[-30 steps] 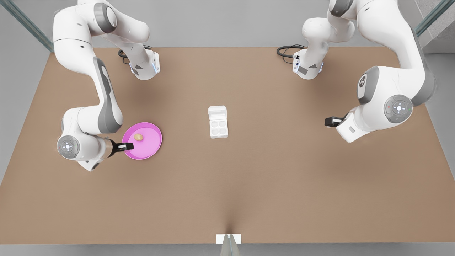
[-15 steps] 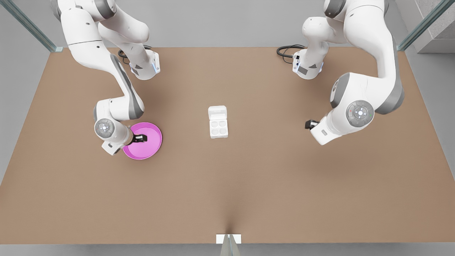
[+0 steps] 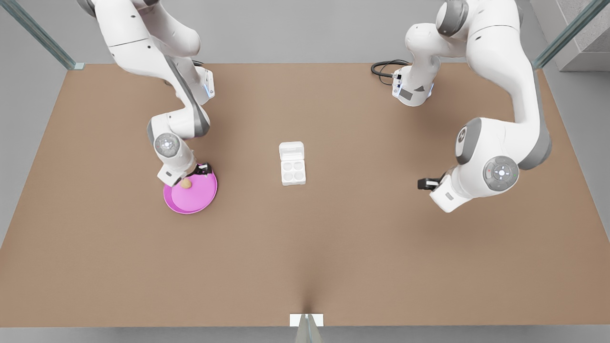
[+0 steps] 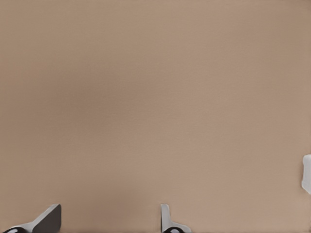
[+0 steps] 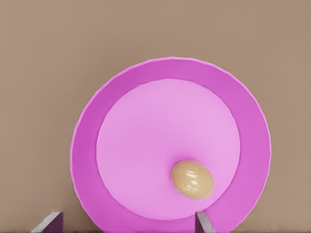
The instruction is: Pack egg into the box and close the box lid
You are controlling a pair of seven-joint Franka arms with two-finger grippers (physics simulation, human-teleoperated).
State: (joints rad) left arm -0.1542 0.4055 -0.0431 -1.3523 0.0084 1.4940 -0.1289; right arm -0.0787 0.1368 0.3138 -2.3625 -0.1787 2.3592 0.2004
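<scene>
On pink plate (image 5: pixel 170 145) egg (image 5: pixel 192 179), box (image 3: pixel 292 163) cups bare, lid (image 3: pixel 291 151) up, both grippers (image 5: pixel 129 221) (image 4: pixel 109 221) spread

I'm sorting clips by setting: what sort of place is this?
Probably a simulated tabletop robot workcell, not a kitchen: a bare brown table, two white arms mounted at its far edge, and just a pink plate with an egg and a white box.

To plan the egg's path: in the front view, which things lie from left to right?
Round pink plate with the tan-brown egg under the right gripper → open white four-cup box → left gripper, open, waiting.
</scene>
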